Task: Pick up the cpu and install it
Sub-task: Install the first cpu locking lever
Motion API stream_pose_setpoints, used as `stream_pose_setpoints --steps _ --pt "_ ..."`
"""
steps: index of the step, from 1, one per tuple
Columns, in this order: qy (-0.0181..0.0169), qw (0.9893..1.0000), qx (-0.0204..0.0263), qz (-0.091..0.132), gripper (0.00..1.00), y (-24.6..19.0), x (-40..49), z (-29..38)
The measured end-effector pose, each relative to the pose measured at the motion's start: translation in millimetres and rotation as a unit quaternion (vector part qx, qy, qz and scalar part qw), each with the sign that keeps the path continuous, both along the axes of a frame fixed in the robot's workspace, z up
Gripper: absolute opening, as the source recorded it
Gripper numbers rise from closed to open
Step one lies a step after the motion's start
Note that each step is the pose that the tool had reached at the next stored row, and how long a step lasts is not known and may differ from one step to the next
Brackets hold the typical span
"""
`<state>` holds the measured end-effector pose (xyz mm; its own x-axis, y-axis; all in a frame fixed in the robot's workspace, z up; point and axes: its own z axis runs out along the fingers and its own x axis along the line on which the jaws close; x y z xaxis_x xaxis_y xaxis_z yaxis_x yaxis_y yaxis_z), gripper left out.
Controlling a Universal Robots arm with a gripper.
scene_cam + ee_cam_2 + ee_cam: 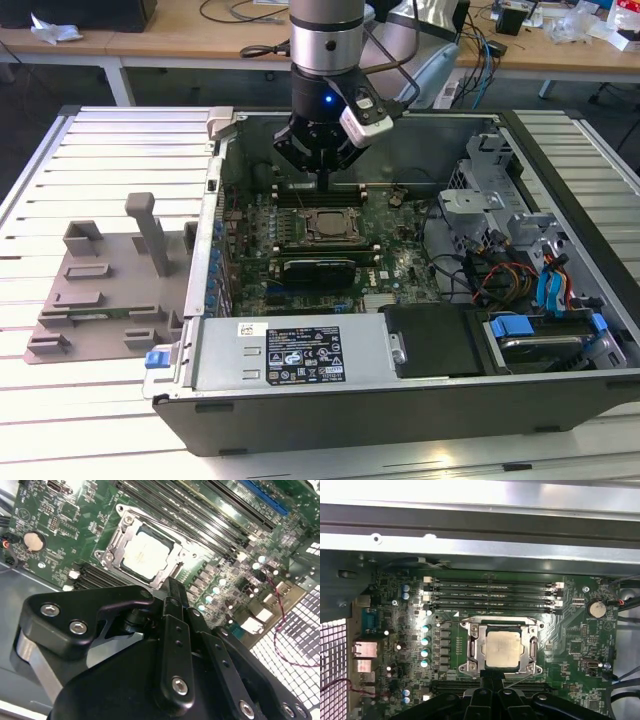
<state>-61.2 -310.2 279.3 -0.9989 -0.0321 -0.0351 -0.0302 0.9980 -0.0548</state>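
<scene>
The cpu point(503, 648) lay flat inside the socket's point(470, 650) metal frame on the green motherboard point(580, 645), dull silver top up, so I judged it already seated. My gripper point(322, 176) hung just above the socket's far edge, near the black memory slots point(490, 592). Its dark fingers point(176, 600) looked pressed together and held nothing.
</scene>
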Motion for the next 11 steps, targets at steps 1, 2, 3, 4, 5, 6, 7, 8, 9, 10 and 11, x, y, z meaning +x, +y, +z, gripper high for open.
stream_pose_setpoints --steps 1,2,3,4,5,6,7,8,9,10,11 --pt "0.0000 1.0000 0.0000 0.000 0.11 0.0 -2.3 0.0" --pt "0.0000 1.0000 0.0000 0.000 0.11 0.0 -4.9 0.0" --pt "0.0000 1.0000 -0.0001 0.000 0.11 0.0 -6.8 0.0" --pt "0.0000 1.0000 0.0000 0.000 0.11 0.0 -8.1 0.0" --pt "0.0000 1.0000 0.0000 0.000 0.11 0.0 -9.3 0.0" --pt "0.0000 1.0000 0.0000 0.000 0.11 0.0 -10.6 0.0" --pt "0.0000 1.0000 0.0000 0.000 0.11 0.0 -13.0 0.0" --pt "0.0000 1.0000 0.0000 0.000 0.11 0.0 -15.5 0.0" --pt "0.0000 1.0000 0.0000 0.000 0.11 0.0 -17.4 0.0" --pt "0.0000 1.0000 0.0000 0.000 0.11 0.0 -19.7 0.0" --pt "0.0000 1.0000 0.0000 0.000 0.11 0.0 -23.3 0.0"
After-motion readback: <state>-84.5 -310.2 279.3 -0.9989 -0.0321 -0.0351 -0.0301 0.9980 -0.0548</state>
